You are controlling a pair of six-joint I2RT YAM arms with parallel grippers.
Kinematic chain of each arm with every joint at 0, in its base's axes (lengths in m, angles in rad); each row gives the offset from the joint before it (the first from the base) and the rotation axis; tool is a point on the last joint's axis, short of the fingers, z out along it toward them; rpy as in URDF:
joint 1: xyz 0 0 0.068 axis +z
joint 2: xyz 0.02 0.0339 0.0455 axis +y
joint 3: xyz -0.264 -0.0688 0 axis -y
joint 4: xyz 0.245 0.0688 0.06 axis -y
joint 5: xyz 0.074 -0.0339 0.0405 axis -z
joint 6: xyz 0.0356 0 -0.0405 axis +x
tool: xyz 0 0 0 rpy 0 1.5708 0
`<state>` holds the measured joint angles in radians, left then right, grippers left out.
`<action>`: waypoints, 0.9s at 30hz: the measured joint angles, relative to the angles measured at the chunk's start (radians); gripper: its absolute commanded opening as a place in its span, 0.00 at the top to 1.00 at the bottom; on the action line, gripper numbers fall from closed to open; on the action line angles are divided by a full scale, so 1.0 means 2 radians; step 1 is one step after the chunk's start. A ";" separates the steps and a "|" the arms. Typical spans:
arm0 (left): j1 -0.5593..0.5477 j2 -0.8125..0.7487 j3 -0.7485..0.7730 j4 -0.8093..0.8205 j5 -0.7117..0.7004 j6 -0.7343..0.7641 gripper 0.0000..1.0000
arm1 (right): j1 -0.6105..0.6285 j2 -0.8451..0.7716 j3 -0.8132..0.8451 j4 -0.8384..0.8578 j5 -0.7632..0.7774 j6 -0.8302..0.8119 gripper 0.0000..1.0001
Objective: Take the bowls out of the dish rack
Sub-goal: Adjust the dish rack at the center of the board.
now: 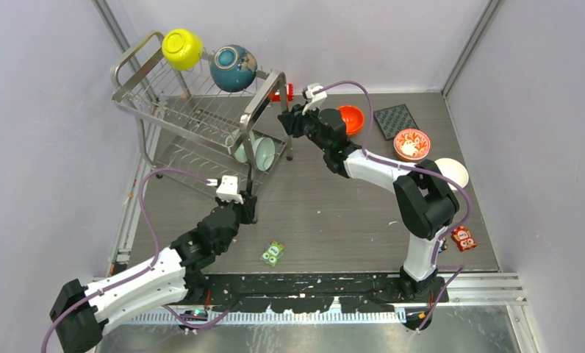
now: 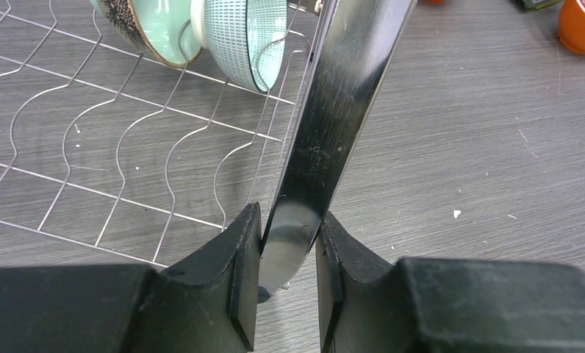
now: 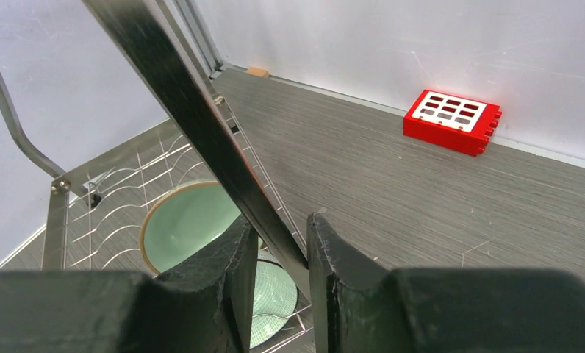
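I have both arms on the rack (image 1: 254,99) rather than on a bowl, I think to steady or shift it before anything is lifted out. The left gripper (image 2: 288,246) is clamped narrow on the shiny front leg, well above the table (image 2: 458,147). The right gripper (image 3: 281,239) has its jaws drawn in around the upright back right leg, and they look closed on it (the gap at one pad is too fine to be sure).

Four bowls sit in the rack. A glossy yellow bowl (image 1: 181,48) and a dark blue bowl (image 1: 233,68) perch on edge on the upper tier. Two pale green bowls (image 1: 254,151) stand side by side on the lower one. An orange bowl (image 1: 350,118), a flowered bowl (image 1: 411,143) and a white bowl (image 1: 451,173) rest on the table to the right, apart from the rack.
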<state>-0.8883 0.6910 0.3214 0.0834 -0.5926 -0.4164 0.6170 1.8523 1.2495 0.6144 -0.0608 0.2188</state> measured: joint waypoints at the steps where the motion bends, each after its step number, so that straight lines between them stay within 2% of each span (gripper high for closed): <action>1: 0.000 0.000 0.000 -0.001 -0.001 -0.001 1.00 | 0.001 0.000 0.000 0.000 0.001 -0.002 0.87; 8: -0.002 -0.002 0.000 -0.006 -0.010 -0.010 1.00 | 0.007 -0.003 -0.012 0.017 0.022 -0.006 0.99; 14: -0.008 -0.006 0.000 -0.021 -0.014 -0.013 1.00 | 0.015 -0.023 -0.050 0.045 0.056 -0.009 0.99; 27: -0.014 -0.044 0.003 -0.078 -0.024 -0.042 1.00 | 0.024 -0.117 -0.155 0.047 0.092 -0.011 0.99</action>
<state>-0.9169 0.6033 0.3271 -0.0723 -0.6411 -0.4999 0.6647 1.6180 0.9390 0.7094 0.1223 0.1970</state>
